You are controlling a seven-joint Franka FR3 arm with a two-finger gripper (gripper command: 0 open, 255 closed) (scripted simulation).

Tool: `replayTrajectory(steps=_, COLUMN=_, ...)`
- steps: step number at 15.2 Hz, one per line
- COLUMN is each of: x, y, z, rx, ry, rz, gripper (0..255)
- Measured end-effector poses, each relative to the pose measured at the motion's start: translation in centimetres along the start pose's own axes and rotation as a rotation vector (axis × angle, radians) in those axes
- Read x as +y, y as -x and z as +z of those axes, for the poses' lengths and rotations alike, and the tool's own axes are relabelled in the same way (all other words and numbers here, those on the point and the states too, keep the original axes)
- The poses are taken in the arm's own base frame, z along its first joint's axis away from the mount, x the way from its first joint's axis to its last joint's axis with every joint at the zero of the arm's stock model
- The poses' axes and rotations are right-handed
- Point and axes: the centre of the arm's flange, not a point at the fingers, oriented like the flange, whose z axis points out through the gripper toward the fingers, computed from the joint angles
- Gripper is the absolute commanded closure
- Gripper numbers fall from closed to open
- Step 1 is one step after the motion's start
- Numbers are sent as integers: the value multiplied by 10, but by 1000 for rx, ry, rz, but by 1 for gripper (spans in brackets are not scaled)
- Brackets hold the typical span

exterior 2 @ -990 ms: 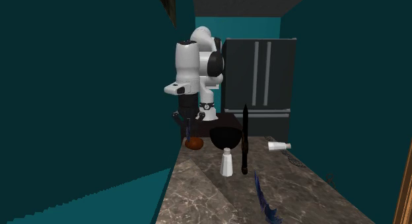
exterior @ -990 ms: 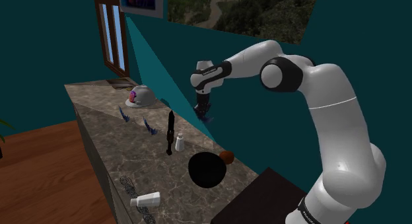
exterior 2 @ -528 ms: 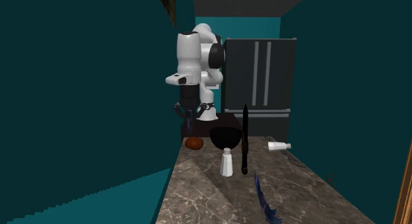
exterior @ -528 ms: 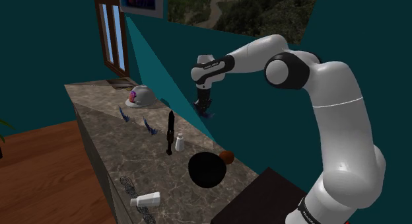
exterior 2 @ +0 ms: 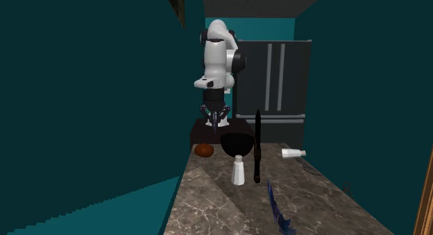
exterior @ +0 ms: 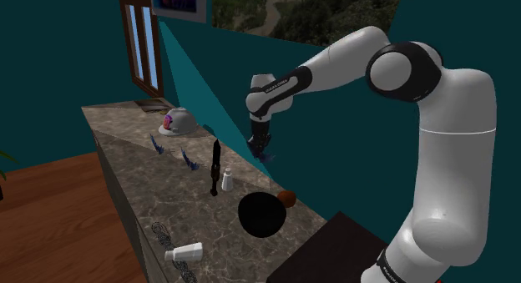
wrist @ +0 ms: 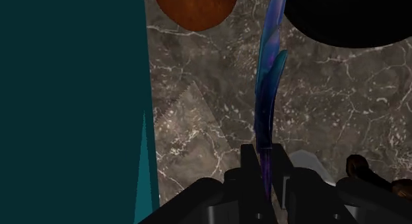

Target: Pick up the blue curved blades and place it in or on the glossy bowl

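Observation:
My black gripper (exterior: pixel 261 148) hangs in the air close to the teal wall, above the marble counter (exterior: pixel 150 189), and is shut on a blue curved blade (wrist: pixel 267 90). The blade points from the fingers (wrist: pixel 249 164) toward the stand. In the second exterior view the gripper (exterior 2: pixel 216 123) hovers just above and behind the bowl (exterior 2: pixel 237 141). The glossy black bowl (exterior: pixel 260 214) stands on the counter below and nearer the stand; in the wrist view the bowl (wrist: pixel 350 18) lies just beyond the blade's tip. Two more blue blades (exterior: pixel 155 144) (exterior: pixel 189 159) lie farther along the counter.
A brown round object (exterior: pixel 286 198) sits beside the bowl against the wall. A black knife (exterior: pixel 214 166) stands upright next to a white shaker (exterior: pixel 226 183). A helmet (exterior: pixel 178 121), a lying white bottle (exterior: pixel 185 253) and a wire coil (exterior: pixel 162 232) share the counter. A dark fridge (exterior 2: pixel 274 81) stands behind.
The arm has swung the gripper and its blade away from the wall, to the second exterior view's right, bringing them over the area beside the bowl. The grip stays shut.

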Motion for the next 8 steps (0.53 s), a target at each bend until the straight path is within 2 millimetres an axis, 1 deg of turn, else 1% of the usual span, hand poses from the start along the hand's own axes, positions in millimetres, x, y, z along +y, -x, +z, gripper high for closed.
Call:
replayTrajectory(steps=4, x=-30, y=49, z=3, rx=1, ry=0, rz=0, gripper=255)
replayTrajectory(steps=8, x=-61, y=88, z=10, rx=0, ry=0, rz=0, gripper=255)
